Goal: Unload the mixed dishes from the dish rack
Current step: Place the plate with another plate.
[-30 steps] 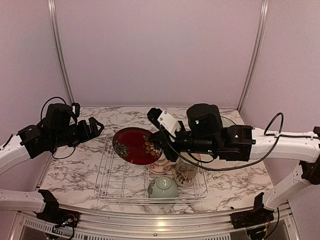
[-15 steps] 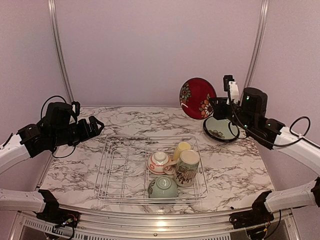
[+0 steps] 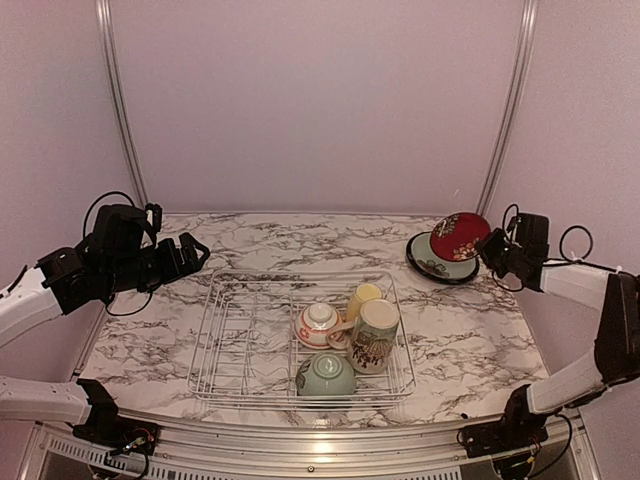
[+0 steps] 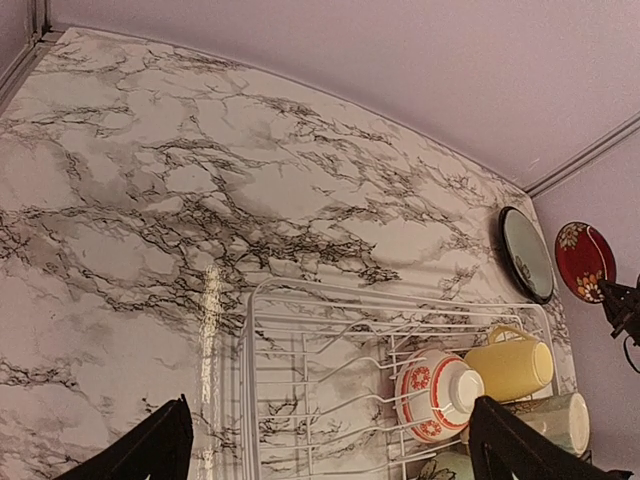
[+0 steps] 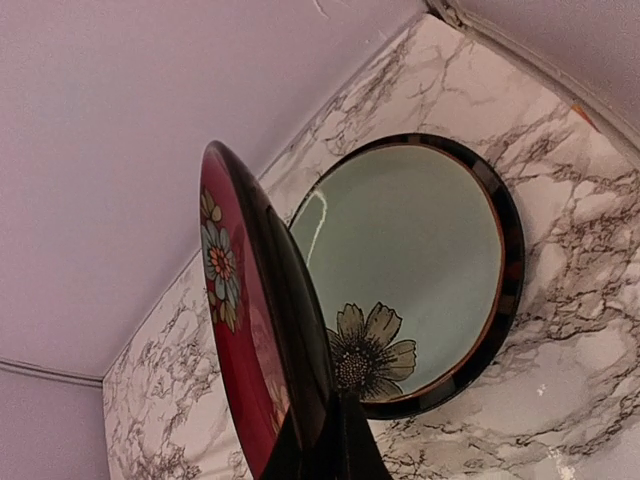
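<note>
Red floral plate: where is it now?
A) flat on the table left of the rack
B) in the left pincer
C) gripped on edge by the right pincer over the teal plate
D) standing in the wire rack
C: the right pincer clamps the red floral plate by its rim, tilted over the teal plate.

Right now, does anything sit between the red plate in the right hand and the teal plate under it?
Nothing visible does. The right hand grips the dark red floral plate by its rim, tilted on edge over the teal plate, whose face is bare.
</note>
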